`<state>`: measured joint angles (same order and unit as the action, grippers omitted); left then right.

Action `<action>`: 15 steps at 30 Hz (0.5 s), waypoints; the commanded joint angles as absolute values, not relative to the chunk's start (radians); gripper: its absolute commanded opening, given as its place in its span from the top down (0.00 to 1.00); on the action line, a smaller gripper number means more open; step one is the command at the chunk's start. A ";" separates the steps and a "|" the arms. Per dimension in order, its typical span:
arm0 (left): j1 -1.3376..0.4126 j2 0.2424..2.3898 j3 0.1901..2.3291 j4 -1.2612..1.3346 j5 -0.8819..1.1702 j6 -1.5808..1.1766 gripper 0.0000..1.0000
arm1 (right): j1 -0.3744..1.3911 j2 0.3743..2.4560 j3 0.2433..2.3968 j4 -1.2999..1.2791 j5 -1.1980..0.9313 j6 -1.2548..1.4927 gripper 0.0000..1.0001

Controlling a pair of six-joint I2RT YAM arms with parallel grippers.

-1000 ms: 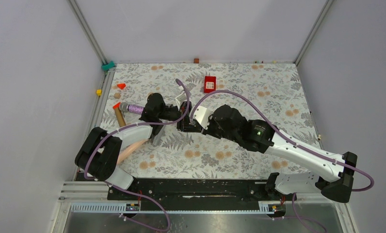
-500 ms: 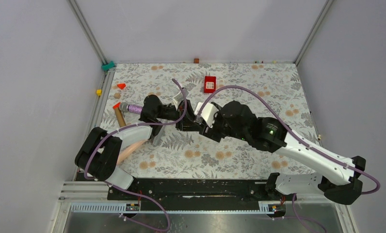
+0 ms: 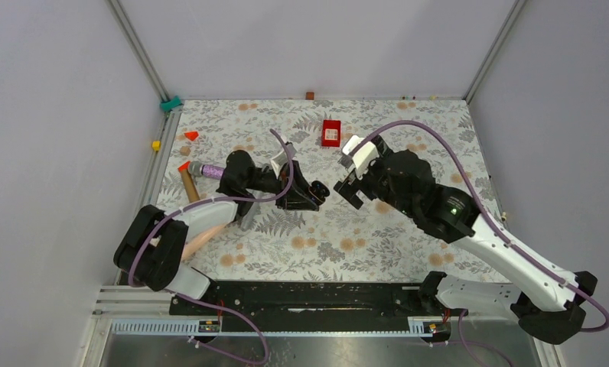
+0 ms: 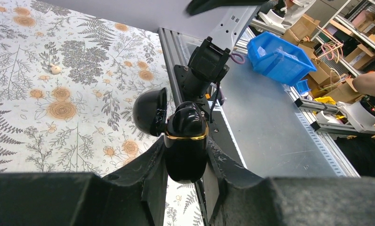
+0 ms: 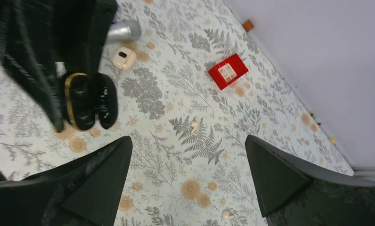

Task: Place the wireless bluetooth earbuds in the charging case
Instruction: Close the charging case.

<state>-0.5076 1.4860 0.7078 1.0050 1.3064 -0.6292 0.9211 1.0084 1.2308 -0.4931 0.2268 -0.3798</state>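
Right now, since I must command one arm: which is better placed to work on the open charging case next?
Probably the right. The left gripper is shut on the charging case, its lid open, so it is occupied. The right gripper is open, empty and near the case.

The charging case [image 3: 311, 191] sits between the fingers of the left gripper [image 3: 300, 196], over the middle of the table [image 3: 378, 245]. The right gripper [image 3: 352, 189] hangs just to its right, apart from it. Behind both, toward the far wall, lies a square box [image 3: 331, 131]. A tube [image 3: 208, 170] lies well off to the left.
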 commanded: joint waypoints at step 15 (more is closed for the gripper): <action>-0.558 1.302 0.802 0.166 1.222 0.172 1.00 | 0.865 1.046 1.135 -0.336 0.285 -0.342 0.01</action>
<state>-0.5606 1.3228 0.7792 0.1764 1.2217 0.1131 0.8921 1.0962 1.1347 -0.3935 0.2775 -0.3649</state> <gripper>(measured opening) 0.292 0.993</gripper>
